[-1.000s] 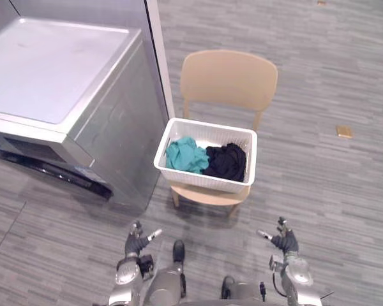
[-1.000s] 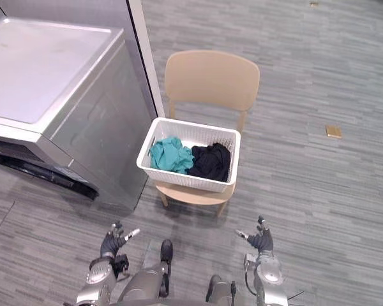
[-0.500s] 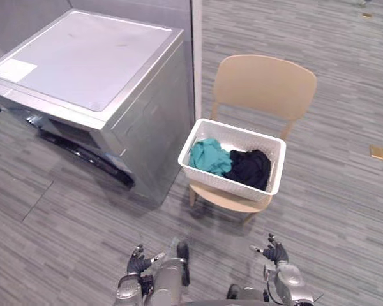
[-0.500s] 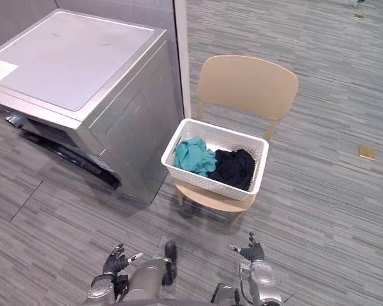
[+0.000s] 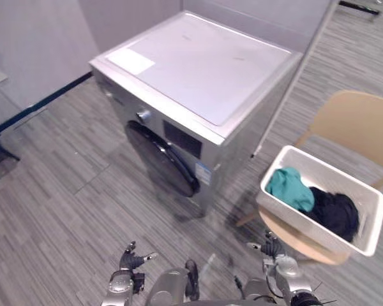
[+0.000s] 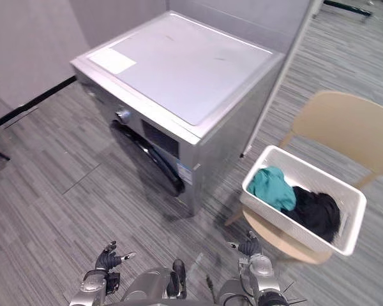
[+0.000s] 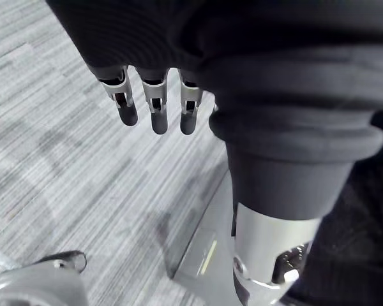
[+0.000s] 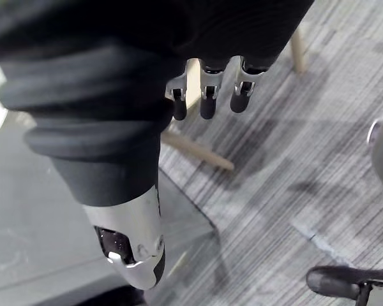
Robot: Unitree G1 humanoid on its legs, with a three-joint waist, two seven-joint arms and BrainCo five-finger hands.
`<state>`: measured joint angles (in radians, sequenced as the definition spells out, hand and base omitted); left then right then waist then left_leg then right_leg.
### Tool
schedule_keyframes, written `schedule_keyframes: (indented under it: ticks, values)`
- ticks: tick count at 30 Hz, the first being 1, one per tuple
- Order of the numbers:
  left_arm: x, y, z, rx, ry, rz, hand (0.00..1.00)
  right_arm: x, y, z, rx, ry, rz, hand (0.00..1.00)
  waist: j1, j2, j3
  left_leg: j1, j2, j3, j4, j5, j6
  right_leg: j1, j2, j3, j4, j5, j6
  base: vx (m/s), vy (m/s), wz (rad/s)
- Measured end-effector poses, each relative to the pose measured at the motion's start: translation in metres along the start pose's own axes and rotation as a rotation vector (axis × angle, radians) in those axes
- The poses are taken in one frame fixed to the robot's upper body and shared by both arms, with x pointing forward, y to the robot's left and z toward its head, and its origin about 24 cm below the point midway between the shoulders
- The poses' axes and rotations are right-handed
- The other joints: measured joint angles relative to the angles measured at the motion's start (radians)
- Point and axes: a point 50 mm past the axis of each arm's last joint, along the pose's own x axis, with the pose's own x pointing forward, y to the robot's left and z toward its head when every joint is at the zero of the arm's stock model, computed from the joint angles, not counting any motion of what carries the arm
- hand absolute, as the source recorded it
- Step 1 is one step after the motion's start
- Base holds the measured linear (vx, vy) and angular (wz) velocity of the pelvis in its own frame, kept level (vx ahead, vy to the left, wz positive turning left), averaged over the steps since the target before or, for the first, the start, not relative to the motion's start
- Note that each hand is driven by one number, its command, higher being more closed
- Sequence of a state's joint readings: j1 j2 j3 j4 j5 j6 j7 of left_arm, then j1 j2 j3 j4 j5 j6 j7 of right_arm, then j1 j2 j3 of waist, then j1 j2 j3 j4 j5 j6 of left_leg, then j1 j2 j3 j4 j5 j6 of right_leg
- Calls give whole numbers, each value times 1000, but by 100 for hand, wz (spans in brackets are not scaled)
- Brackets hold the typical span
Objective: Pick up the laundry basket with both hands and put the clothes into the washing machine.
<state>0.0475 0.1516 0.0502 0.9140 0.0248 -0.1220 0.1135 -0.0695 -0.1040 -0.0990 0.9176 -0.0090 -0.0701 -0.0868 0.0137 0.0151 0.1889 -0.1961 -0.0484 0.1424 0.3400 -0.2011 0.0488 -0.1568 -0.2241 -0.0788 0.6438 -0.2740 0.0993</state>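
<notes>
Camera swung left, washing machine [image 5: 198, 70] front now in sight; nothing else shifted. Laundry basket [image 5: 306, 226] with clothes [image 5: 287, 188] sits on chair [image 5: 364, 121], near right hand [image 5: 272, 245]. Left hand [image 5: 131, 258] and right hand low, fingers relaxed, empty. Risk: basket off-centre, lopsided grab tips it

A grey striped floor [image 5: 64, 191] is seen; a silver washing machine [image 5: 198, 70] is stood on it, its dark round door shut; a tan chair [image 5: 360, 124] is set just beside the machine; a white laundry basket [image 5: 300, 223] is carried on the chair's seat; a teal garment [image 5: 289, 188] and a black garment [image 5: 335, 213] are held inside the basket.
</notes>
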Motion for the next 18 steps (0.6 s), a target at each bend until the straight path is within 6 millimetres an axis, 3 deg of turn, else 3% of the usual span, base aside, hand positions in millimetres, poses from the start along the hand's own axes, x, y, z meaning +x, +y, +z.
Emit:
schedule_keyframes:
  ticks: [1,2,6,13,15,18]
  values:
    - [0,1,-1,11,1,0,0,1,0,1,0,-2,0,0,-1,0,1,14,-17,-16,-23,18,16,-7,77,73,-85,-18,27,195,72,92]
    - [0,0,0,18,-1,-2,0,1,-1,0,-2,1,-3,0,-3,-2,0,26,-45,-44,-27,30,24,-5,111,90,-167,-17,12,192,59,99]
    - [-2,-20,1,-10,-7,-42,0,1,6,1,-5,0,18,0,7,13,-13,40,-75,-123,-23,34,18,65,114,29,-270,-3,-21,250,-2,89]
    - [-11,-27,-17,-15,44,-62,0,-1,33,5,21,-10,81,0,32,-26,-46,153,-75,-230,-132,83,-53,214,125,-80,-366,33,-44,119,-141,51]
    - [-12,-28,-21,-11,56,-66,0,-2,36,4,22,-9,89,0,31,-28,-46,161,-73,-258,-143,94,-39,230,132,-112,-371,35,-48,32,-162,47]
    - [-12,-30,-21,-1,58,-74,0,-2,38,6,11,-19,93,0,32,-32,-48,173,-70,-284,-186,129,-46,240,138,-128,-384,47,-65,-15,-142,34]
